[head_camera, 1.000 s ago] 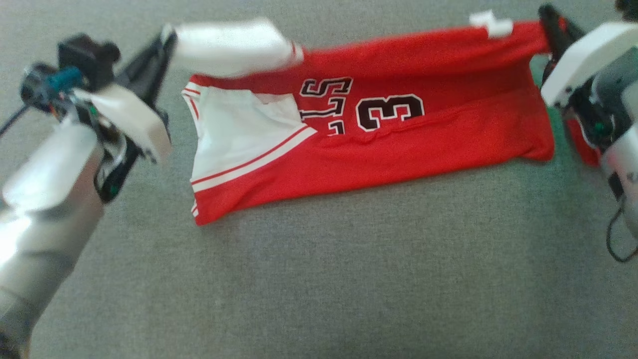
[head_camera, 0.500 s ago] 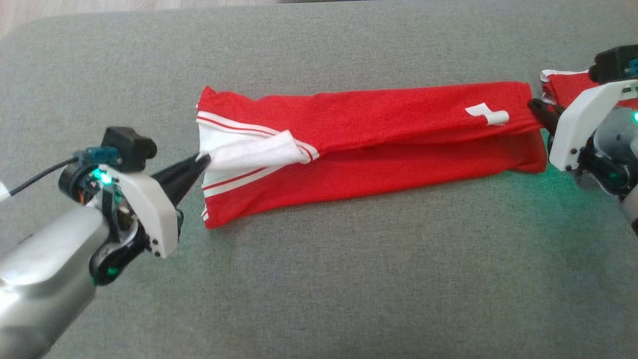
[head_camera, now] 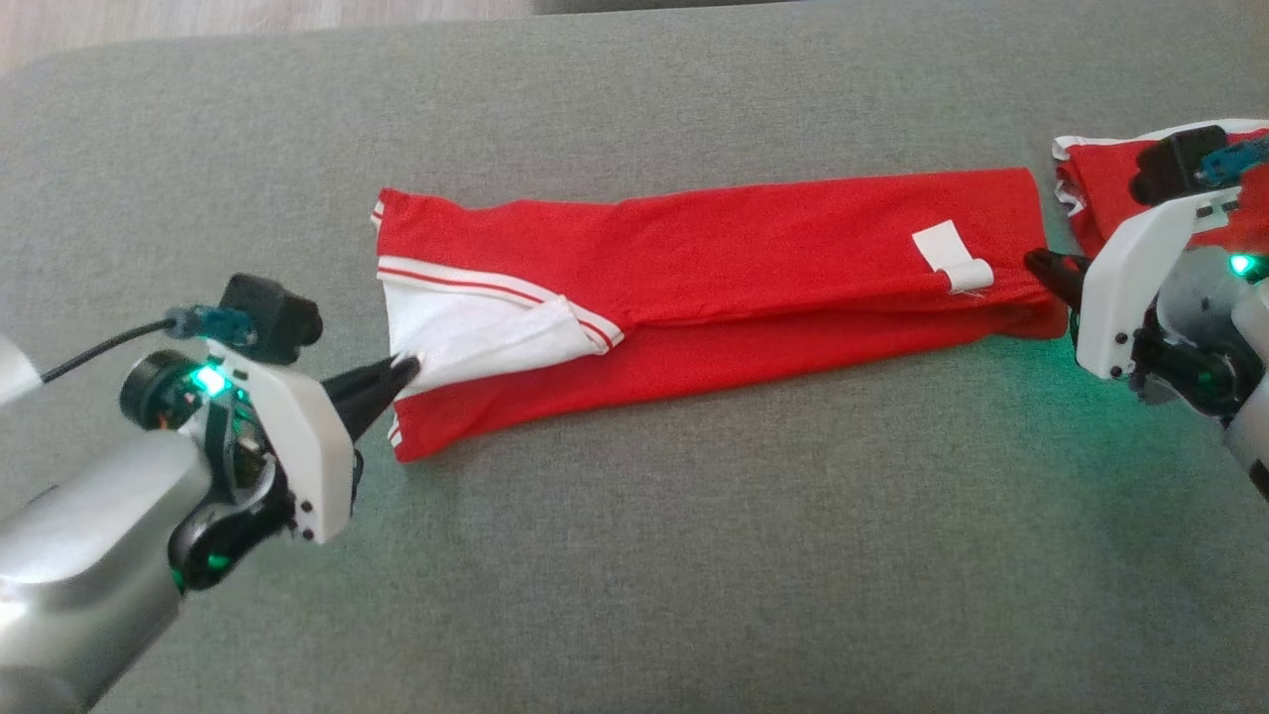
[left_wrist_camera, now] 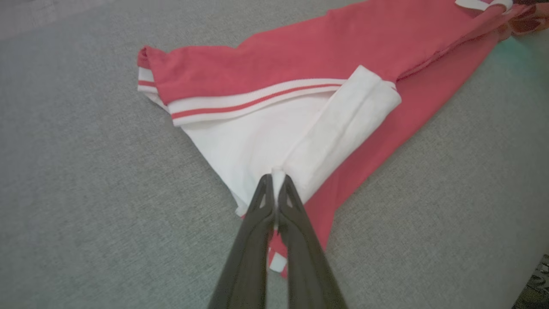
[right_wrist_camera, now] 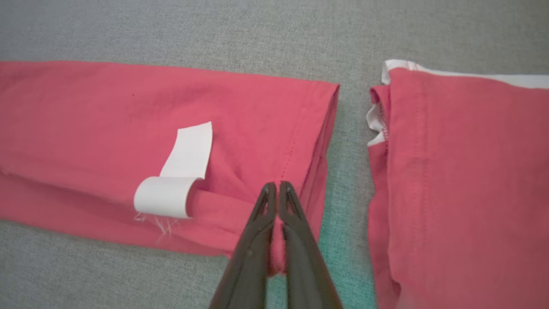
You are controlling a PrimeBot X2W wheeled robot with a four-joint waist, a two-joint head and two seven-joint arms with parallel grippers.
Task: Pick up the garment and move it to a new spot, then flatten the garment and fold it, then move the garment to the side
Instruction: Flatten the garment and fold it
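The garment (head_camera: 744,268) is a red jersey with white, red-striped trim, lying folded lengthwise in a long strip on the grey surface (head_camera: 694,555). My left gripper (head_camera: 404,372) is shut on the white fabric at the strip's left end; the left wrist view shows the white fold pinched at my left gripper (left_wrist_camera: 275,180). At the other end my right gripper (head_camera: 1036,263) is shut on the red hem, which the right wrist view shows caught at my right gripper (right_wrist_camera: 274,186). A white label (right_wrist_camera: 180,171) curls up just left of it.
A second red garment (head_camera: 1100,188) with a white edge lies just beyond the strip's right end, partly under my right wrist, and is seen as a folded piece (right_wrist_camera: 463,171). Pale wood floor (head_camera: 198,20) shows past the surface's far left corner.
The held upper edge has come over toward me and down, folding the jersey in half and hiding the printed number. Both grippers have stayed shut and sunk to the surface. The camera also shifted.
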